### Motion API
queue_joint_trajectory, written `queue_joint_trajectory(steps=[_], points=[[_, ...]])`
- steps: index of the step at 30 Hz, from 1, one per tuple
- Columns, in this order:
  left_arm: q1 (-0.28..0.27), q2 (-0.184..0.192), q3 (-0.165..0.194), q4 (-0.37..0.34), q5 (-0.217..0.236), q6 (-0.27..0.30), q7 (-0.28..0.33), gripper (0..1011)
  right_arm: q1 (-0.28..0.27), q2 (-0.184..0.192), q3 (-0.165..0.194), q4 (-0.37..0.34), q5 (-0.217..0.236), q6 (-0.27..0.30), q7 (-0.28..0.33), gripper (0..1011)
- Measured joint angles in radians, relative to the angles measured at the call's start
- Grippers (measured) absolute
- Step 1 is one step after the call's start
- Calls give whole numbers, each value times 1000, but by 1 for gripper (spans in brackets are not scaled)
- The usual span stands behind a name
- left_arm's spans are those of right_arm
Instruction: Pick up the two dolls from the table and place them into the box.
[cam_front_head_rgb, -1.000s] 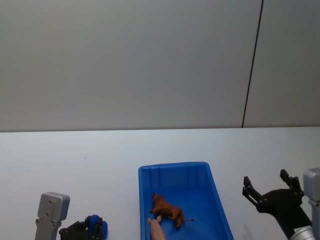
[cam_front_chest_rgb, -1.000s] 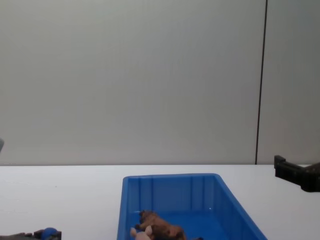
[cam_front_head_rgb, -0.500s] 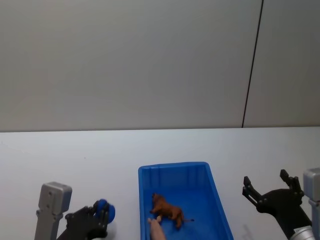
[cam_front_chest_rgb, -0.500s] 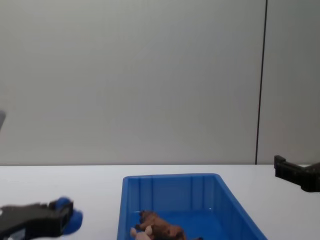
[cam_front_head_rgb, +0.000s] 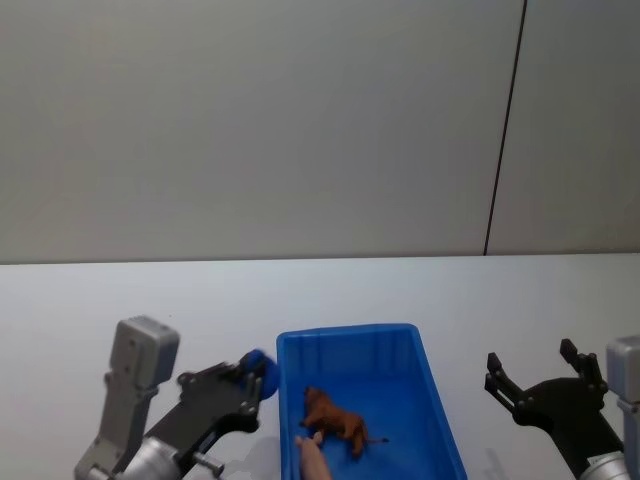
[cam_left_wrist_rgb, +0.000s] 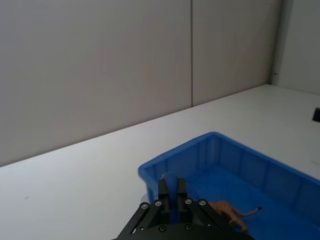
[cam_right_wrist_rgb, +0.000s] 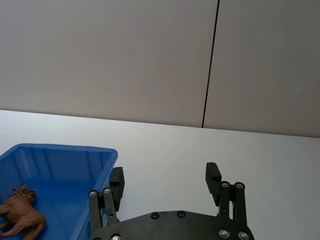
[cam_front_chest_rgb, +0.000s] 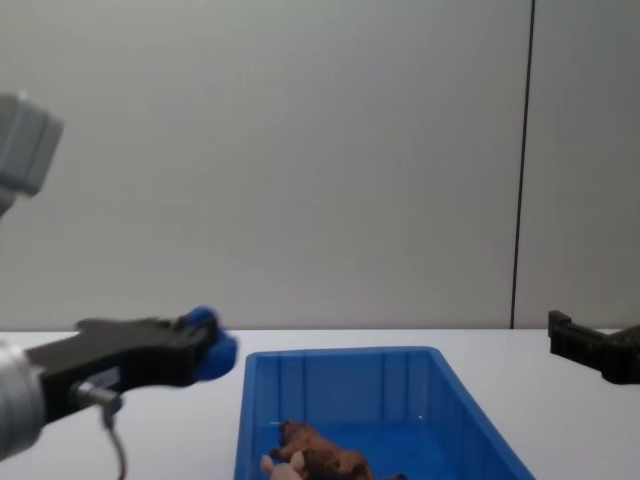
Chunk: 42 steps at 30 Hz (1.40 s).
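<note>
The left gripper (cam_front_head_rgb: 252, 377) is hanging in the air just beside the left wall of the box (cam_front_head_rgb: 430, 395), at the far left corner, with its fingers clamped on the blue toy (cam_front_head_rgb: 256, 368). In the chest view the left gripper (cam_front_chest_rgb: 200, 345) is holding the blue toy (cam_front_chest_rgb: 210, 345) a little above the rim of the box (cam_front_chest_rgb: 470, 405), raised clear of the table (cam_front_chest_rgb: 150, 345). In the left wrist view the two black fingers (cam_left_wrist_rgb: 163, 191) are standing close together, pointing toward the near corner of the box (cam_left_wrist_rgb: 200, 150), and the toy between them is hard to make out.

The brown animal (cam_front_head_rgb: 335, 425) is lying on its side on the floor of the box, toward the near left part. In the chest view the brown animal (cam_front_chest_rgb: 320, 452) is lying low inside the box, and the pink pig (cam_front_chest_rgb: 283, 465) is touching its near side, against the box's left wall. In the head view the pink pig (cam_front_head_rgb: 312, 458) is sitting at the near edge of the box floor.

The right gripper (cam_front_head_rgb: 540, 375) is hovering over the table (cam_front_head_rgb: 150, 300) to the right of the box, apart from it, with its fingers spread wide and nothing between them. The right wrist view is showing the right gripper (cam_right_wrist_rgb: 165, 182) with its fingers well apart, beside the right wall of the box (cam_right_wrist_rgb: 102, 160), with the brown animal (cam_right_wrist_rgb: 20, 210) inside.
</note>
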Motion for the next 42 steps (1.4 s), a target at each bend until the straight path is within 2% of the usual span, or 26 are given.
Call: queue_joint_trajectory(steps=[4,6,8,11,12,13,14,17,23,24,30,35,42], points=[[-30,-21,7,4,13,7,-47,64,0,0,0,0,0,0,0,1001],[-52,-37,12,12,23,12,-79,97,0,0,0,0,0,0,0,1001],[-71,-52,17,22,33,16,-110,185,0,0,0,0,0,0,0,1001],[-98,-72,24,37,47,21,-144,242,0,0,0,0,0,0,0,1001],[-106,-78,26,42,50,22,-153,314,0,0,0,0,0,0,0,1001],[-111,-83,28,45,53,23,-159,329,0,0,0,0,0,0,0,1001],[-122,-91,30,52,59,25,-173,387,0,0,0,0,0,0,0,1001],[-140,-105,35,62,68,28,-195,456,0,0,0,0,0,0,0,1001],[-164,-123,41,77,80,32,-226,677,0,0,0,0,0,0,0,1001],[-166,-125,42,78,82,32,-229,677,0,0,0,0,0,0,0,1001],[-179,-135,45,86,88,34,-245,888,0,0,0,0,0,0,0,1001],[-187,-141,48,91,93,35,-255,1000,0,0,0,0,0,0,0,1001],[-195,-146,49,95,96,36,-264,1001,0,0,0,0,0,0,0,1001]])
